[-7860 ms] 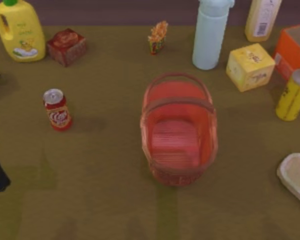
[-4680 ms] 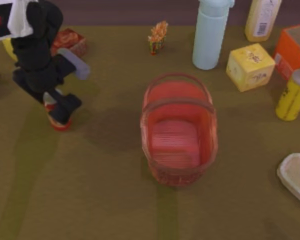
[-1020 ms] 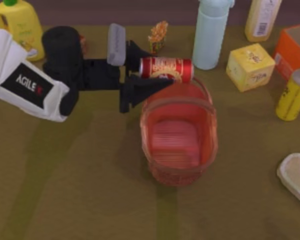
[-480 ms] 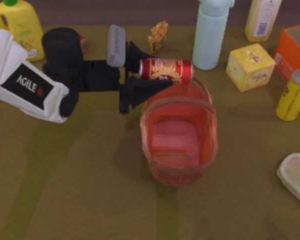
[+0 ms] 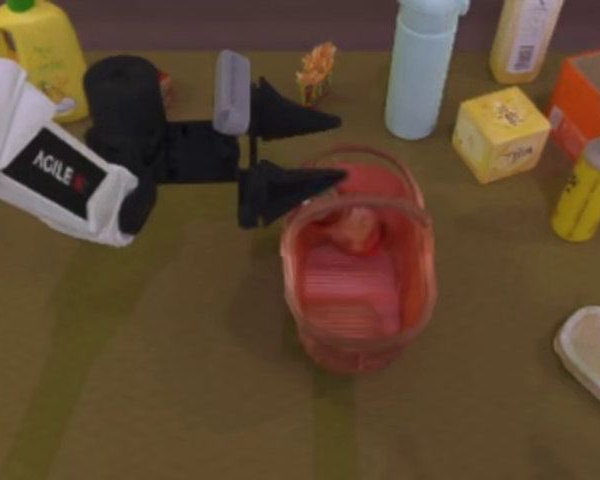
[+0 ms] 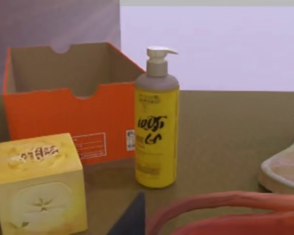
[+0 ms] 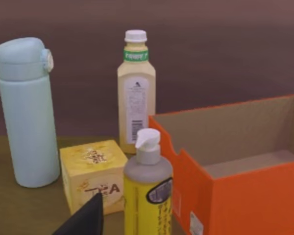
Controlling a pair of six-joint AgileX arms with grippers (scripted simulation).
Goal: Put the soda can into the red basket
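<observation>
Rendered simulation: bare olive tabletop point(image 5: 160, 380), flat purple backdrop, scattered household goods.

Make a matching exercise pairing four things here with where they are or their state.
1. soda can
2. left gripper
3. yellow cube box
4. pale blue flask

A. open, at the red basket's far left rim
B. right of the basket
C. inside the basket
D. beyond the basket, at the table's far edge

1-C, 2-A, 3-B, 4-D

The red basket point(image 5: 420, 300) is translucent with a ribbed floor, and the soda can point(image 5: 357, 228) in it is red with a pale logo. The left gripper point(image 5: 325, 150) is black on a white arm; the table point(image 5: 160, 380) is olive-brown.
</observation>
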